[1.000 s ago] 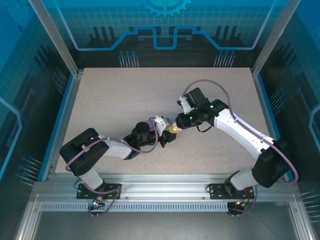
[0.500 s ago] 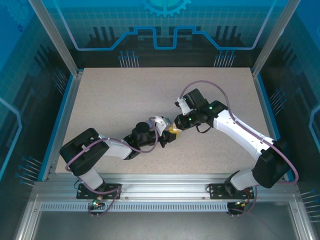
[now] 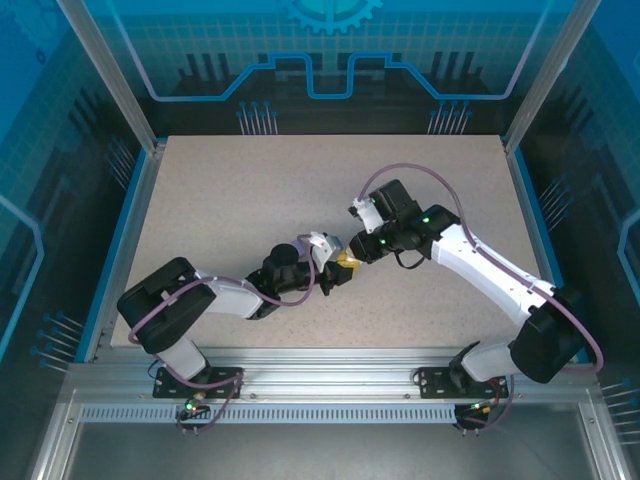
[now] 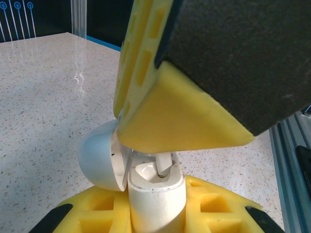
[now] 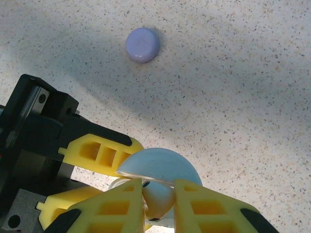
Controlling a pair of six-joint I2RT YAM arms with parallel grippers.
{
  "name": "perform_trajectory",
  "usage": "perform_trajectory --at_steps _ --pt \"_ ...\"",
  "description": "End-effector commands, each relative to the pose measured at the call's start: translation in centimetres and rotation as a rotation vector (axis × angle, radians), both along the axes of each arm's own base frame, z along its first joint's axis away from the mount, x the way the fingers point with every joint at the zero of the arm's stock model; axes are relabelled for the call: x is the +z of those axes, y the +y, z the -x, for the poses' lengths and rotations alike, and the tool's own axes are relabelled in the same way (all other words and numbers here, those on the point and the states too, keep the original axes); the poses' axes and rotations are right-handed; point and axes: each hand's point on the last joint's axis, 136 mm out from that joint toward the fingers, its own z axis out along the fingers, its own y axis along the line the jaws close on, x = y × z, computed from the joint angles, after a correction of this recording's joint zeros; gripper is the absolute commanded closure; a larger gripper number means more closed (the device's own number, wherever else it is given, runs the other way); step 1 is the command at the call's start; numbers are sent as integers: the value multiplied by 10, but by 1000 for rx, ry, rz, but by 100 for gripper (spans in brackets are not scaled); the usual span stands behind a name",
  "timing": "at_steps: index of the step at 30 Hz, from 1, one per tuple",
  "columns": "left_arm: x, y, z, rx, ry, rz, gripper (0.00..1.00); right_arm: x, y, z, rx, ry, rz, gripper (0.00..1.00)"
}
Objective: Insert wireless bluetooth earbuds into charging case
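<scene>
My left gripper [image 4: 155, 216] is shut on the body of a white charging case [image 4: 156, 196], held upright with its pale rounded lid [image 4: 99, 156] hinged open to the left. My right gripper [image 5: 159, 206] is shut on a white earbud [image 5: 159, 198] directly over the case. The earbud's stem [image 4: 164, 164] reaches down into the case's open well. In the top view the left gripper [image 3: 338, 270] and the right gripper [image 3: 358, 252] meet at the table's middle. The lid [image 5: 160, 165] shows just beyond the right fingers.
A closed pale purple round case [image 5: 142, 44] lies on the speckled table [image 5: 233, 73] beyond the grippers. Aluminium frame posts and blue walls [image 3: 120, 200] ring the table. The right finger [image 4: 180, 111] hangs close above the left wrist camera.
The right arm has shifted very slightly at elbow and wrist. Both grippers stay together at the case, each keeping its hold.
</scene>
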Motion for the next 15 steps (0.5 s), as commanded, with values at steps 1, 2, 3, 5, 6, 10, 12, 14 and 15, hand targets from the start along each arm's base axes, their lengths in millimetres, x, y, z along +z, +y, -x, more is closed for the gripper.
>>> perform_trajectory --at_steps 1,2,3,5,6,10,12,14,15 --pt "37 -4 2 -15 -97 75 88 2 18 24 118 39 -58 81" --pt "36 -4 3 -18 -94 75 88 2 19 24 125 42 -61 81" --pt "37 -4 3 -20 -96 75 88 2 21 25 137 42 -65 81" --pt "37 -4 3 -21 -97 74 88 2 22 27 156 42 -68 81" --pt "38 -5 4 -23 -100 75 88 1 21 28 165 39 -66 81" --pt "39 -4 5 -28 -106 72 88 2 22 32 204 27 -69 81" --pt "39 -4 6 -34 -113 71 88 4 21 33 222 19 -74 81" --pt "40 -4 7 -39 -116 73 88 5 21 35 238 16 -82 81" --pt "41 -5 8 -46 -118 75 88 5 21 36 247 16 -86 80"
